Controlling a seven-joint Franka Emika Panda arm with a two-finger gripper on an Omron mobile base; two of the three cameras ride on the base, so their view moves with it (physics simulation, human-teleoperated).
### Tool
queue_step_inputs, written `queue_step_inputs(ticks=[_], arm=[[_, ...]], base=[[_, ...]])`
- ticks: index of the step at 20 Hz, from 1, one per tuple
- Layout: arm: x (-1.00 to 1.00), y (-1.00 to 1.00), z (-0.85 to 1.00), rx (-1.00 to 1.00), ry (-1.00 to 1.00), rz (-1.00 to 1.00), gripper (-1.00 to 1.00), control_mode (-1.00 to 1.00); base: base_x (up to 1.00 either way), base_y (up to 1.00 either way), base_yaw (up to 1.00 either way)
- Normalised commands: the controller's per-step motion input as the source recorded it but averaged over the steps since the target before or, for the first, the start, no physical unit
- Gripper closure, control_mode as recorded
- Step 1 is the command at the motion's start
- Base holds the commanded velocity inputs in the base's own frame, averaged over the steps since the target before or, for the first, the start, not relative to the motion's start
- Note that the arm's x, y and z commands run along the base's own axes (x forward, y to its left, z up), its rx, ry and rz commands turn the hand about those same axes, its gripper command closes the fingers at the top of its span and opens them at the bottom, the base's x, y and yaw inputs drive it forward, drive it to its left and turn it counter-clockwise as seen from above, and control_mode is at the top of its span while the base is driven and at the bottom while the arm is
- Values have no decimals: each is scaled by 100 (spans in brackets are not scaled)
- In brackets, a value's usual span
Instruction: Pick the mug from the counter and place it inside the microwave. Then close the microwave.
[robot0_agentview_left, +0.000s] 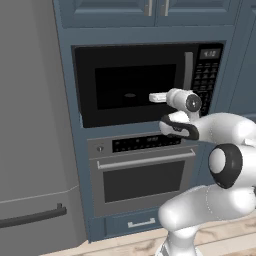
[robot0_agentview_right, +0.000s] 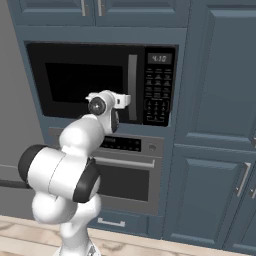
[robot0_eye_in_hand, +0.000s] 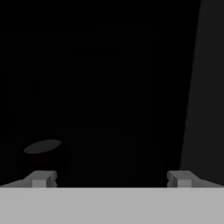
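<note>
Counted one pincer (robot0_eye_in_hand: 111, 179), spread wide, its two pale grey fingertips (robot0_eye_in_hand: 41, 178) far apart at 7 and 5 o'clock of the hand view, with nothing gripped between them. Found the same pincer (robot0_agentview_left: 157, 97) in the left base view, held level before the dark window of the one microwave (robot0_agentview_left: 125, 54). Could not tell whether touching the glass or just short of it.

Made out one mug (robot0_eye_in_hand: 43, 154) dimly through that glass, at 8 o'clock of the hand view, upright, its oval rim faint. Spotted the same mug (robot0_agentview_left: 130, 95) in the left base view as a small pale oval inside the microwave, at 9 o'clock of the pincer. Judged the door shut, flush with the frame, though too dark to be certain.

Noted one curved vertical handle (robot0_agentview_left: 188, 70) at 2 o'clock of the pincer, and one keypad (robot0_agentview_left: 207, 75) with a lit display at 3 o'clock of that handle. In the right base view, placed the pincer (robot0_agentview_right: 122, 100) just beside the handle (robot0_agentview_right: 132, 85), at its 8 o'clock, with the keypad (robot0_agentview_right: 159, 85) beyond.

Counted one oven (robot0_agentview_left: 140, 175) at 6 o'clock of the microwave, with one horizontal bar, and one drawer (robot0_agentview_left: 141, 222) beneath it. Found one grey fridge (robot0_agentview_left: 30, 125) at 9 o'clock of the microwave, and two cabinet doors (robot0_agentview_left: 105, 10) at 12 o'clock.
</note>
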Motion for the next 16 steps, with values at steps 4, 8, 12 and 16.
queue_step_inputs(ticks=[4,8,12,16], arm=[[51,0,0,0,5,0,-100,-100],[49,0,0,0,6,0,-100,-100],[50,0,0,0,7,0,-100,-100],[41,0,0,0,7,0,-100,-100]], base=[[0,0,0],[0,0,0],[0,0,0],[0,0,0]])
